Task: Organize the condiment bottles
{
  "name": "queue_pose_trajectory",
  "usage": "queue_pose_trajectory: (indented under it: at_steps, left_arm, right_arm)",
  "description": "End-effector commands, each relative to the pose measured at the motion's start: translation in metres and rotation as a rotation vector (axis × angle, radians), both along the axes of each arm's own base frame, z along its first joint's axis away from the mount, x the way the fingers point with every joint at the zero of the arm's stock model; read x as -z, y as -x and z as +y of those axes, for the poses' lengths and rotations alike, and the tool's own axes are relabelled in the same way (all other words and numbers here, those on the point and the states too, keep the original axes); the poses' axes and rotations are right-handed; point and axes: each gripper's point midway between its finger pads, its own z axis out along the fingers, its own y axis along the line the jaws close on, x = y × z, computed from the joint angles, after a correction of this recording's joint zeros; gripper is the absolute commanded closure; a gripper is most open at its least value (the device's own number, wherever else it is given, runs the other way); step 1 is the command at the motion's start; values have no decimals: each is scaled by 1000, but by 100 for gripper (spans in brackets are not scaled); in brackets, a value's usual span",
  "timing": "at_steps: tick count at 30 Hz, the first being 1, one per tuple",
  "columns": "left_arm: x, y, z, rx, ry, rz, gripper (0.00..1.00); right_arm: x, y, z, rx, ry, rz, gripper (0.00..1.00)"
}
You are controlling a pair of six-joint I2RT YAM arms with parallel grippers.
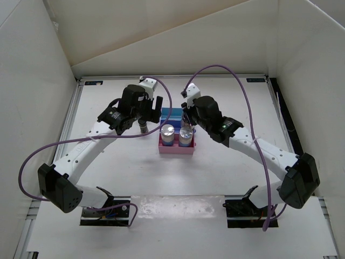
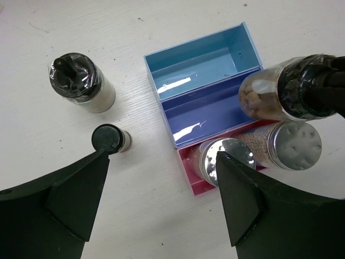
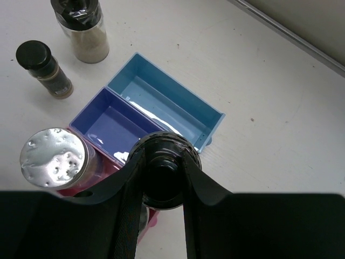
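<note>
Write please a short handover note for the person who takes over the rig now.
Left hand: open, empty, above the table near the small black-capped bottle.
Right hand: shut on the brown-filled bottle, held over the rack.
Done: two silver-topped bottles stand in the pink front tier.
To do: place the held bottle, then the small one and the large black-capped bottle, both on the table beside the rack. The blue tiers are empty.

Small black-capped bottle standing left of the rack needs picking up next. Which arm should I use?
Left. The left gripper is open and empty, hovering by the small black-capped bottle; the right gripper is shut on a brown-filled bottle over the rack.
</note>
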Motion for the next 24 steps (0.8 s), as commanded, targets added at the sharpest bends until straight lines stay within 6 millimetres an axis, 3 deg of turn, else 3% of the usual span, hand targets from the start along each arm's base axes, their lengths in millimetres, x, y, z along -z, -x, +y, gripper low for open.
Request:
queue_pose_trajectory:
  at_steps: [1,12,17,24]
  left_arm:
    - [-8,2,4,-5,29,-17,9]
    - [3,-7,12,-21,39,12,9]
    - [9,-11,16,-31,49,29,9]
    - [16,-14,17,-33,56,47,9]
  right_arm:
    - [-17,-14,13,-4,-85,-47,100]
    - [8,-29,25,-26,-87,16,100]
    - [5,-38,30,-30,-108,6,100]
    - [18,-41,31,-34,-99,38,100]
